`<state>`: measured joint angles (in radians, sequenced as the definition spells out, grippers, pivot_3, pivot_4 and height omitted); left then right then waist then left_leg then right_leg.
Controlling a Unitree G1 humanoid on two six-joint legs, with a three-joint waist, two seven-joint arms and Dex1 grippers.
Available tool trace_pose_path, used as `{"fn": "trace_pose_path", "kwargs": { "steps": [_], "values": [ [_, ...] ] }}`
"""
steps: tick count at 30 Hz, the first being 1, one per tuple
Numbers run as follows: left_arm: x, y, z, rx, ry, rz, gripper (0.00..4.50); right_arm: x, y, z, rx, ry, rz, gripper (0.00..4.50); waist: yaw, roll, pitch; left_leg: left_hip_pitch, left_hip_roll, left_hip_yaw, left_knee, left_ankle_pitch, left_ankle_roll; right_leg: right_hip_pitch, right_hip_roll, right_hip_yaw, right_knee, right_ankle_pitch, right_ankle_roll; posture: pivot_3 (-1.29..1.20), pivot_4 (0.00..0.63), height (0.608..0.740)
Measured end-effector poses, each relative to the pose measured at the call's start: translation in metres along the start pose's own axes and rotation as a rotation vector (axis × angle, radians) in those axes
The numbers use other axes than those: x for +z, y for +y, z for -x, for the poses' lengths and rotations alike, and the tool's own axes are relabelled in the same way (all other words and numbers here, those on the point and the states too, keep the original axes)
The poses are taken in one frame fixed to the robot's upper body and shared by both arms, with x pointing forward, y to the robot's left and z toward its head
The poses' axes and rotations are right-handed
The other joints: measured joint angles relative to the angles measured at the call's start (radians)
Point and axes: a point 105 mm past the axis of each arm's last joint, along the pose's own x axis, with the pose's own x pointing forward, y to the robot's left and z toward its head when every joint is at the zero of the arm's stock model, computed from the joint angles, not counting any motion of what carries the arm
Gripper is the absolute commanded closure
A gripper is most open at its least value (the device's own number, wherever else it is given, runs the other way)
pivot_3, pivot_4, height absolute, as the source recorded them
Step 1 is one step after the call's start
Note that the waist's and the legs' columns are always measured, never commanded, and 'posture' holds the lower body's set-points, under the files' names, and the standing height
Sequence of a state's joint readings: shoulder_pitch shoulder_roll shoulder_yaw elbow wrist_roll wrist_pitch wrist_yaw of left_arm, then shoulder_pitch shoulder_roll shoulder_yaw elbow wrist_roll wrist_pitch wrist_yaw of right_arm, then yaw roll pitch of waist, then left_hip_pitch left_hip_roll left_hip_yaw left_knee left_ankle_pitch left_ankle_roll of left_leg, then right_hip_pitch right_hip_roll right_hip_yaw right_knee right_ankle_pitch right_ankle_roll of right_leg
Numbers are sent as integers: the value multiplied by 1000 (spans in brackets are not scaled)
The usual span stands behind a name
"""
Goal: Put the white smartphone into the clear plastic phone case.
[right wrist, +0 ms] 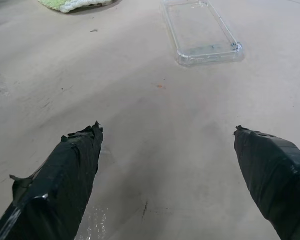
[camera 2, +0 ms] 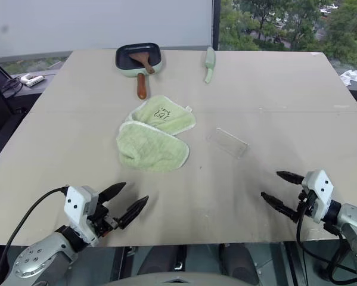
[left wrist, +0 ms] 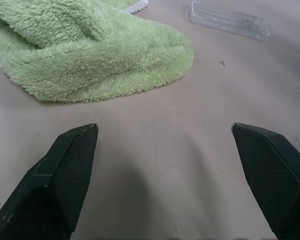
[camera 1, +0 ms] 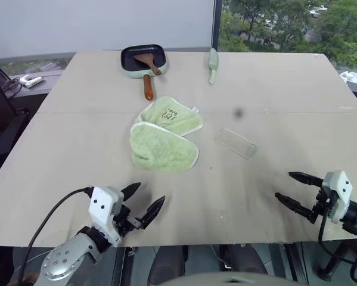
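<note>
The clear plastic phone case (camera 1: 235, 143) lies empty and flat on the table, right of centre; it also appears in the wrist views (right wrist: 202, 31) (left wrist: 228, 20). The white smartphone is out of view. A folded green terry cloth (camera 1: 164, 142) lies just left of the case. My left gripper (camera 1: 143, 204) hovers open near the table's front left edge, nothing between its fingers. My right gripper (camera 1: 296, 190) stands open at the front right, well short of the case, also empty.
At the table's far side sit a small green pan (camera 1: 143, 61) with a wooden spatula in it and a pale green utensil (camera 1: 213, 64). The beige table (camera 1: 77, 155) has bare surface between the grippers and the cloth.
</note>
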<state>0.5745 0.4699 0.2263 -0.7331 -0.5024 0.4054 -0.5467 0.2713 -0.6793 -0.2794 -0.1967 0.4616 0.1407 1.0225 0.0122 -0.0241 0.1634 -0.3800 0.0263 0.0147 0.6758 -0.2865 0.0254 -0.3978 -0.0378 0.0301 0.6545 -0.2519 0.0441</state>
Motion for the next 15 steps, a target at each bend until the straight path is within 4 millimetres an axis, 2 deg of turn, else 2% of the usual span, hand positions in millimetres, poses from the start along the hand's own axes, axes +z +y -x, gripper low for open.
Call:
{"fn": "trace_pose_path", "kwargs": {
  "steps": [15],
  "values": [
    [-2, 3, -2, -15, -5, -5, 48, -7, 5, 3, -7, 5, -34, 0, 0, 0, 0, 0, 0, 0, 0, 0, 0, 0, 0, 0, 0, 0, 0, 0, 150, 740]
  ]
}}
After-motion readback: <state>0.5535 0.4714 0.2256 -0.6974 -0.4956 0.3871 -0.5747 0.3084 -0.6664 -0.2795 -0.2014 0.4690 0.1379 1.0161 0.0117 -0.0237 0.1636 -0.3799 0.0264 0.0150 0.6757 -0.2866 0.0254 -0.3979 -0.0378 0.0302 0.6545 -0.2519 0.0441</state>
